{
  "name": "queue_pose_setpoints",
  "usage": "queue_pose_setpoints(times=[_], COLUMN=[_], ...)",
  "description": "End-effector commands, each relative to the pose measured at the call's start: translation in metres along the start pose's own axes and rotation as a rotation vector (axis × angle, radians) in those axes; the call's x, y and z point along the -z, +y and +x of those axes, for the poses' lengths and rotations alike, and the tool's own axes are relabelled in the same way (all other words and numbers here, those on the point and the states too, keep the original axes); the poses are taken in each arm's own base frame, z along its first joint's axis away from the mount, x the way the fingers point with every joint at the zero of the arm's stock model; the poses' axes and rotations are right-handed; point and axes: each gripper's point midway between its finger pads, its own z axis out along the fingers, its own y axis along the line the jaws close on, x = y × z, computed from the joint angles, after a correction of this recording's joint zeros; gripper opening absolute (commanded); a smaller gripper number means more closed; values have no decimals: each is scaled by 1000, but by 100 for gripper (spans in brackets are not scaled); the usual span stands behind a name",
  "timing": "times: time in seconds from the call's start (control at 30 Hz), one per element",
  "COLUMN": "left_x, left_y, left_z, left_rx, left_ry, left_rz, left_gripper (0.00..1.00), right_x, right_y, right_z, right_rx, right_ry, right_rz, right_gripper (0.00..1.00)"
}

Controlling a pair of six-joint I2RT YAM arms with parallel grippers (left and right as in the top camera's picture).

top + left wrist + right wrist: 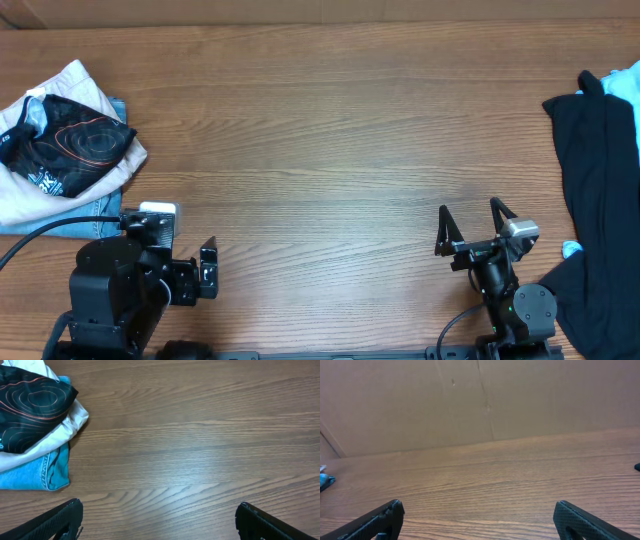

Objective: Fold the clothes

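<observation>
Both pairs of jaws stood wide open and empty: the left gripper (209, 268) raised well above bare worktop (330, 130) near the front edge, the right gripper (468, 206) likewise, pointing toward the back. The jersey (75, 145) lay ahead and to the left of the left jaws, bunched on top of beige trousers (70, 85) and blue jeans (75, 228) at the worktop's left end. Crumpled so, it showed no clear long axis. The left arm was far nearer; the right sat well apart from it, beside plain black garments (600, 200). Judged from this, a left-arm reach forward and leftward would come first
</observation>
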Motion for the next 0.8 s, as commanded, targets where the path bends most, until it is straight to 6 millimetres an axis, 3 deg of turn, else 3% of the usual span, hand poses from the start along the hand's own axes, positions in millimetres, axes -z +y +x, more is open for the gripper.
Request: queue_pose_setpoints(times=[0.0, 0.5, 0.77], left_x=[0, 0, 15], left_y=[0, 0, 4], left_z=[0, 0, 4], left_rx=[-31, -31, -37], left_ry=[-2, -3, -51], left_rz=[-5, -4, -23], left_gripper=[100, 100, 100], right_x=[0, 0, 0], right_y=[-3, -3, -3], right_z=[2, 2, 2], right_rx=[3, 3, 3], right_ry=[-1, -1, -1], right_rz=[11, 11, 11], right_gripper=[100, 100, 100])
